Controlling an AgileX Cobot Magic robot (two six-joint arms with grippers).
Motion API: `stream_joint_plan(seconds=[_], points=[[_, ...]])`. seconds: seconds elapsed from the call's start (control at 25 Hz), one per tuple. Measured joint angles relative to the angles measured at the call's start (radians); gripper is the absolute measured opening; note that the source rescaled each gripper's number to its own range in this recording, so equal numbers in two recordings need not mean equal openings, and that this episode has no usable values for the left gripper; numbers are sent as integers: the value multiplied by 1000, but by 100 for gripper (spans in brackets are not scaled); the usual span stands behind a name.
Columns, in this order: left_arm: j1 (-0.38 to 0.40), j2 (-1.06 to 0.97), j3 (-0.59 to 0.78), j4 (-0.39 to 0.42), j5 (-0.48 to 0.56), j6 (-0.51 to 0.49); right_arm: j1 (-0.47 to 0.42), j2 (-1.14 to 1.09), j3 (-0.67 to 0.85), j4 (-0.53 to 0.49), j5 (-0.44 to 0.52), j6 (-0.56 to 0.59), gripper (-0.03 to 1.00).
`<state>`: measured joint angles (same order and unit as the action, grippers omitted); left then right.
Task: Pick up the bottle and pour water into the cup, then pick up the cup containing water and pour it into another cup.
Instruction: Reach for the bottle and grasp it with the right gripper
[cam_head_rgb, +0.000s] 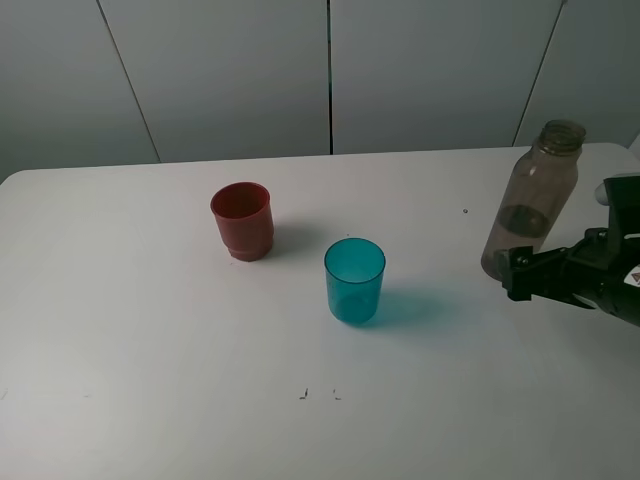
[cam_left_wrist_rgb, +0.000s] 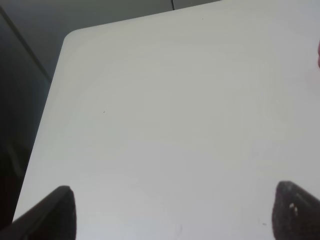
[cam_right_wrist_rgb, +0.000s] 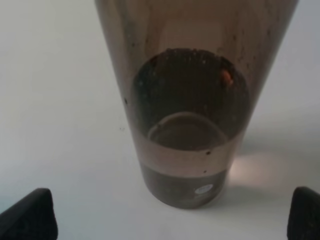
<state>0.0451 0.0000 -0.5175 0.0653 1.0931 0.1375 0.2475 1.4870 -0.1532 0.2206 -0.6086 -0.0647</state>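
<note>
At the table (cam_head_rgb: 150, 380) edge, bottle (cam_head_rgb: 530, 205) just before wide-spread right jaws

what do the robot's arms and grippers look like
The right gripper and its arm are black and boxy, with a small red-and-white sticker and a white part behind. The left gripper shows only two dark, rounded fingertips; its arm is out of view.

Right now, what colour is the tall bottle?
Smoky grey-brown, see-through; the bottle shows best in the exterior high view.

Translucent plastic bottle (cam_head_rgb: 530, 200) and teal cup (cam_head_rgb: 354, 280), matt white table (cam_head_rgb: 150, 350)
</note>
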Motion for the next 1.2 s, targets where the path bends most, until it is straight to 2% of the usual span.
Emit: stream_joint_plan(seconds=[0.12,0.56,0.96,1.2], points=[[0,0,0,0,0,0,0,0,7,0,-8,0,100],[0,0,0,0,0,-2,0,155,34,-26,-168,0,100],[0,0,0,0,0,-2,0,196,34,-30,-356,0,100],[0,0,0,0,0,-2,0,197,8,-30,-363,0,100]])
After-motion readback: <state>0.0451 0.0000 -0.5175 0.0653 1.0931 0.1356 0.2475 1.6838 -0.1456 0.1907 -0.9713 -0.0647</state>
